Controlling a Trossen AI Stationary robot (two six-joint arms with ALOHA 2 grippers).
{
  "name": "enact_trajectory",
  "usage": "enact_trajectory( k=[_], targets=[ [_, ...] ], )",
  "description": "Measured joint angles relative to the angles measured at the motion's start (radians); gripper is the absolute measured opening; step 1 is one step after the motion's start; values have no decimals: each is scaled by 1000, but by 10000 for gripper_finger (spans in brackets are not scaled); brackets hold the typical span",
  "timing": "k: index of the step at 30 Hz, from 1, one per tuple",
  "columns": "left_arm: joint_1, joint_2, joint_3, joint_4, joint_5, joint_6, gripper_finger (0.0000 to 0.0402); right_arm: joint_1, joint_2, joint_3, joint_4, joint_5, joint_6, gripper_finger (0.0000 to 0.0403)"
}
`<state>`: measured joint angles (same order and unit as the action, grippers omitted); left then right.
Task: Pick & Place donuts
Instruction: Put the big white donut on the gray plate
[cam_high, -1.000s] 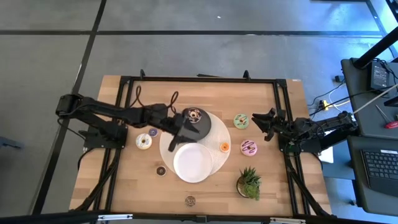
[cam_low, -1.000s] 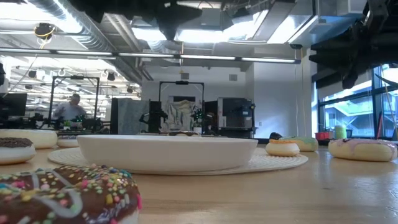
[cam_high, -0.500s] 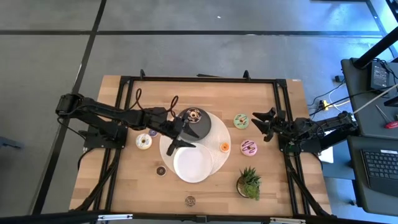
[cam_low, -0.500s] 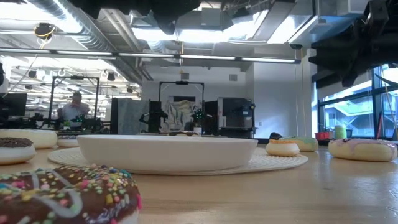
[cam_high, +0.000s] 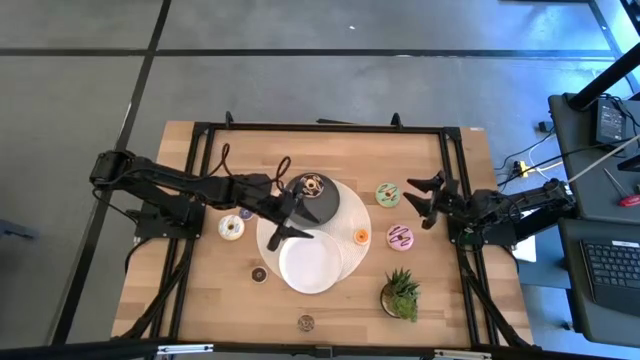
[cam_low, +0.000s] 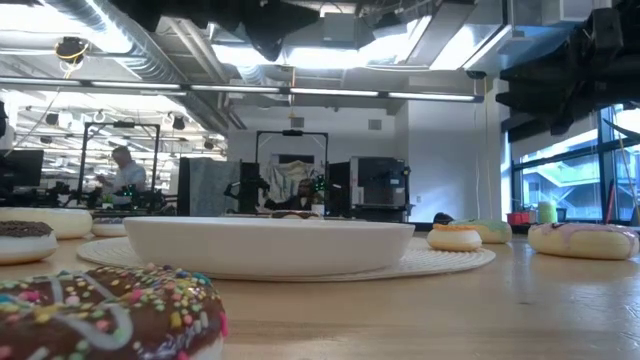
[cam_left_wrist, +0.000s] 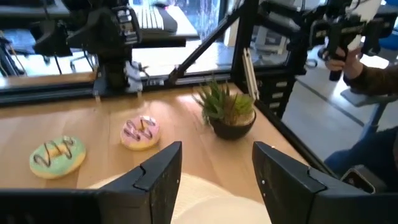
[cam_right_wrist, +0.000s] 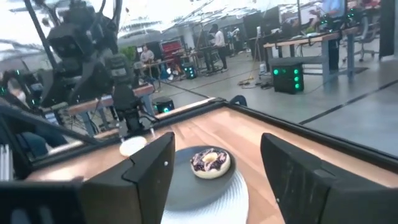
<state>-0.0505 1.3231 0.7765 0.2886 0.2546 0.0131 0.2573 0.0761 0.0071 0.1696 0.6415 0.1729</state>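
Dark grey plate (cam_high: 322, 198) now carrying brown donut (cam_high: 314, 184). Left gripper (cam_high: 281, 219) nearly still, jaws wide, holding nothing, hovering over white plate (cam_high: 310, 264). Right gripper (cam_high: 425, 196) spreading fingers wider than second ago, empty, facing green donut (cam_high: 388, 194) and pink donut (cam_high: 401, 237) at table's 3 o'clock. Reading: one placement complete, right arm readying next pick. White donut (cam_high: 231, 227) waiting at 9 o'clock.

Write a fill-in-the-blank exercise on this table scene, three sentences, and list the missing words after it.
1. The brown-iced donut lies on the dark grey ____.
2. The left gripper hangs with its fingers ____ over the plates.
3. The pink donut lies between the green donut and the potted ____.

Missing words: plate; open; plant
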Motion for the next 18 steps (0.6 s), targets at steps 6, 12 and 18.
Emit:
enact_trajectory(
  k=[6, 12, 18],
  targets=[
    [3, -10, 0, -1, 10, -16, 196, 0, 3, 14, -13, 23, 0, 239],
    [8, -137, -36, 3, 11, 0, 192, 0, 24, 30, -21, 20, 5, 239],
    [8, -277, -152, -4, 2, -95, 194, -2, 49, 18, -83, 25, 40, 239]
  ],
)
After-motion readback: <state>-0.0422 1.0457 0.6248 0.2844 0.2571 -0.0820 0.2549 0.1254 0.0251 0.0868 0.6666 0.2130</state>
